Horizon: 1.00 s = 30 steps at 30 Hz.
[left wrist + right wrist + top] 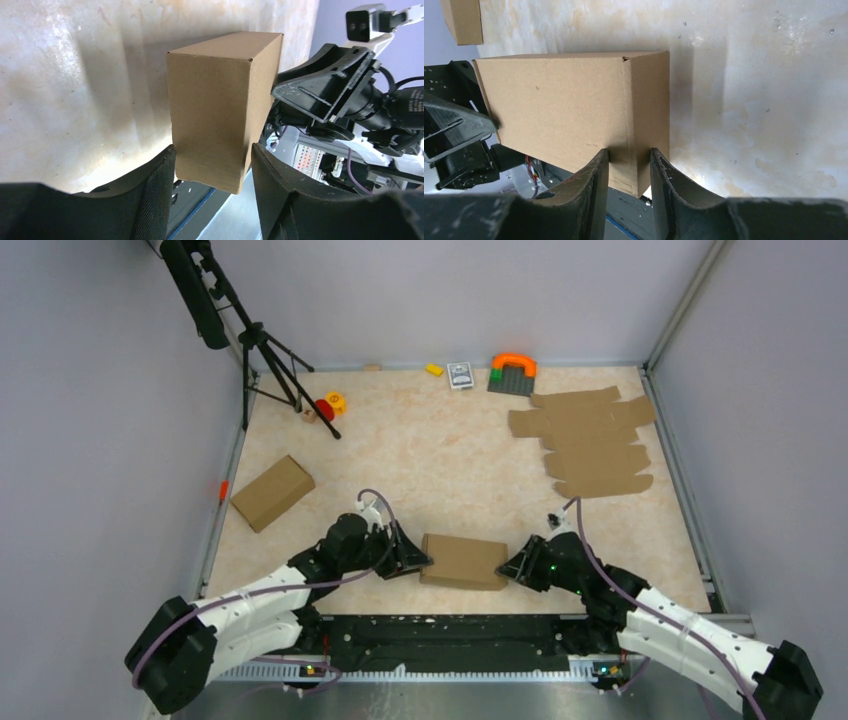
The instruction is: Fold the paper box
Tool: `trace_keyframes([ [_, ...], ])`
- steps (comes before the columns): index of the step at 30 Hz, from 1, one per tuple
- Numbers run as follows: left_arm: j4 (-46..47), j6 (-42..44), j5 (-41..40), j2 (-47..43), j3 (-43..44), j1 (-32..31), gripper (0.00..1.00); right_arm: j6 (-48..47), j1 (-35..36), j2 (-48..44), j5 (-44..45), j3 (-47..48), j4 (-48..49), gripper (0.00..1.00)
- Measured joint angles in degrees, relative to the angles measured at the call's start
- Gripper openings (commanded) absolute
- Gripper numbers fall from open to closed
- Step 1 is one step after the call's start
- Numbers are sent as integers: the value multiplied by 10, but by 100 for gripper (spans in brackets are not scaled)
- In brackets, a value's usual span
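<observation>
Paper box (463, 561): plain brown cardboard, no print. Second box (272, 492) and pile of flat sheets (590, 440): same brown. Table (440, 460): cream, mottled like marble. Walls (420, 290): pale lilac-grey. Arms (255, 595): white with black joints. Cables (375, 495): purple. Left gripper (418, 558), right gripper (512, 568): black. Arch (513, 363): orange and green. Block (434, 369): yellow. Disc (325, 409): red. Tripod (265, 360): black.

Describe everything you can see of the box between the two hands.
The box is plain brown cardboard, folded shut into a rectangular block with crisp edges and no print. It lies level at the near edge of the table, long side across. The left hand straddles its left end; the right hand meets its right end at a corner. Whether either grips is unclear.
</observation>
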Motion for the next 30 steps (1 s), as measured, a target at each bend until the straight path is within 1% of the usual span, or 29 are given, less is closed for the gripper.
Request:
trace_keyframes([
  [2, 0, -4, 0, -10, 0, 3, 57, 3, -1, -3, 1, 0, -2, 18],
  [3, 6, -8, 0, -12, -2, 4, 60, 4, -2, -3, 1, 0, -3, 17],
  [6, 65, -34, 3, -4, -29, 11, 78, 9, -5, -4, 1, 0, -4, 13],
  [8, 111, -57, 14, 19, -50, 13, 84, 11, -5, -4, 1, -4, 1, 10],
  [10, 126, -65, 29, 43, -52, 13, 84, 12, -7, -6, 0, -7, 3, 9],
  [12, 138, -69, 38, 58, -52, 13, 82, 14, -10, -11, 0, -7, 0, 6],
  [15, 150, -73, 46, 64, -52, 13, 79, 17, -15, -32, 2, -14, -7, 5],
  [18, 155, -79, 48, 64, -52, 14, 78, 24, -17, -64, 7, -24, -18, 1],
  [22, 153, -83, 50, 38, -52, 21, 84, 39, -20, -121, 9, -37, -47, 0],
  [24, 148, -80, 50, 21, -52, 24, 89, 48, -20, -143, 8, -37, -67, 0],
  [30, 91, -55, 40, -22, -49, 28, 98, 74, -20, -183, -3, -37, -89, 0],
])
